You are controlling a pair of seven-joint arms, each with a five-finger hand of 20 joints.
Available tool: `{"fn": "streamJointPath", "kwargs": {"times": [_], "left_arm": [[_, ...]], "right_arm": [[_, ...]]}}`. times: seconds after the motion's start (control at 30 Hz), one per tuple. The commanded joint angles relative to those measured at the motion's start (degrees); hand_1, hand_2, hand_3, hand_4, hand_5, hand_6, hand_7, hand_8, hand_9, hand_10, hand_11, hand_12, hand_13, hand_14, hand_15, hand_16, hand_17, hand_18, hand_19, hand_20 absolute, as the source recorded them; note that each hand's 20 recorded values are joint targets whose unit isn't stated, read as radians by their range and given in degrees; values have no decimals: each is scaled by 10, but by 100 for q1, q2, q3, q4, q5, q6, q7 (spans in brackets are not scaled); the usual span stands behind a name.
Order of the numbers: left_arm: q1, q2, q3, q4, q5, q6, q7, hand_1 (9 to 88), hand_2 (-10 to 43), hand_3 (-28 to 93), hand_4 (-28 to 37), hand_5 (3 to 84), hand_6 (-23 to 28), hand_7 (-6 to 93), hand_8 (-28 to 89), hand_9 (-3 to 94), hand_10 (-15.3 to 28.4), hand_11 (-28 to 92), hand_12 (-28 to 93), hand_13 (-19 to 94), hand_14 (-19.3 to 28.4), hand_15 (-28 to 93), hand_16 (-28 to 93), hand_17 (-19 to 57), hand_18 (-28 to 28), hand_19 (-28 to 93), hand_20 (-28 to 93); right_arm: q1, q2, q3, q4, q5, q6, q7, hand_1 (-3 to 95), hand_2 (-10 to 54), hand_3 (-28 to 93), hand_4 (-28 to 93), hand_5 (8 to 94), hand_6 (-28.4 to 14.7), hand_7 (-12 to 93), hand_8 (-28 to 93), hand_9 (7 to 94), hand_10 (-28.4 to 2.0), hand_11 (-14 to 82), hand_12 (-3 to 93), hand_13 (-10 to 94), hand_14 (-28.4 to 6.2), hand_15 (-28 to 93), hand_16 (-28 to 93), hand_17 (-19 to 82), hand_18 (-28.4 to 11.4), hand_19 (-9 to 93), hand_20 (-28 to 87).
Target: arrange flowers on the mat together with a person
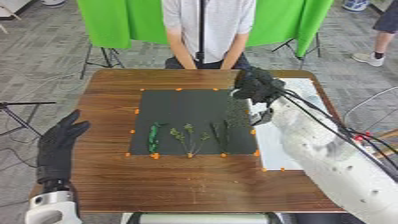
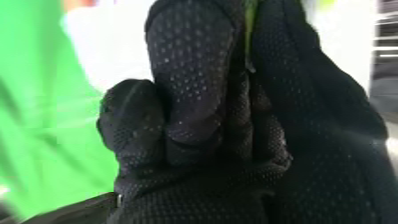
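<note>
Flowers and foliage for the mat. Head view: a bright green spray (image 1: 153, 138), a pale-headed sprig (image 1: 191, 141) and dark, narrow stalks (image 1: 221, 136) lie side by side on the dark mat (image 1: 182, 104), in the lower centre of the frame. The white sheet (image 1: 286, 146) lies beside it, right of centre. The right hand (image 1: 255, 88) is above the mat's upper right corner. The left hand (image 1: 59, 147) is at the left of the frame, fingers extended, gripping nothing. The pieces are judged very light: the pale sprig's stems probably flexible, its heads liable to bend or snag, the dark stalks probably stiffer. Preferred hold: low on the bare stem, clear of the heads; a firm squeeze higher up could crush them.

Right wrist view: a slender green stem (image 2: 251, 27) is pinched between the gloved fingers (image 2: 194, 55). Being thin and perhaps smooth, it may roll or twist in the fabric; light, even pressure near the stem's base should suffice, with the release made close to the mat.
</note>
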Motion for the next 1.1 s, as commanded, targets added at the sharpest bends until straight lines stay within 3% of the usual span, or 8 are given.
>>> {"fn": "streamJointPath", "kwargs": {"times": [0.03,0.27,0.33,0.47,0.57,0.73,1.1], "left_arm": [[106,168,-148,296,-176,360,23,193,16,698,-280,497,32,112,-66,505,149,192,137,391,164,174,-18,82,103,100,155],[-40,190,-60,450,-315,390,56,165,74,690,-282,490,33,105,-68,495,147,182,132,385,160,166,-17,83,102,99,156],[-316,213,12,605,-345,409,-44,157,93,692,-282,488,32,104,-67,494,147,180,131,385,159,165,-16,83,102,100,156],[-145,197,59,507,-438,435,101,156,136,681,-283,487,31,103,-67,493,146,179,130,385,159,165,-15,83,102,101,156],[-208,240,117,533,-434,433,107,155,149,677,-283,487,31,102,-67,494,147,180,130,385,159,166,-15,83,101,101,156],[-369,273,252,600,-426,371,122,143,124,688,-283,487,31,103,-66,494,147,181,130,386,159,169,-16,83,100,103,156],[-501,216,440,675,-405,256,127,139,94,686,-283,486,33,106,-66,500,148,191,135,390,163,175,-16,83,100,102,155]], "right_arm": [[1475,-1230,-1269,205,-167,-542,-590,655,-95,515,-204,847,19,207,98,937,-80,116,317,937,-4,453,194,659,-81,904,230],[1703,-2020,-2036,704,-488,-825,-862,651,-95,516,-205,844,25,210,96,937,-74,105,319,937,-2,462,200,655,-84,910,237],[1739,-2394,-2021,1165,-651,-780,-1083,650,-95,516,-205,842,25,212,94,937,-73,98,320,937,-1,466,202,653,-84,912,240],[1686,-2650,-2247,1224,-823,-792,-1065,649,-95,515,-207,839,27,214,92,937,-73,92,324,937,1,471,204,649,-86,918,247],[1638,-2872,-2261,1360,-1041,-796,-1136,648,-95,515,-209,837,30,217,91,937,-71,88,324,937,1,476,207,646,-88,923,254],[1486,-3192,-2182,1598,-1325,-884,-1209,643,-95,518,-209,836,31,219,88,937,-70,87,323,937,1,482,208,642,-91,928,268],[1124,-3558,-1941,2039,-1992,-965,-1284,613,-95,549,-212,821,40,223,69,933,-70,58,328,937,2,480,212,636,-93,932,285]]}}
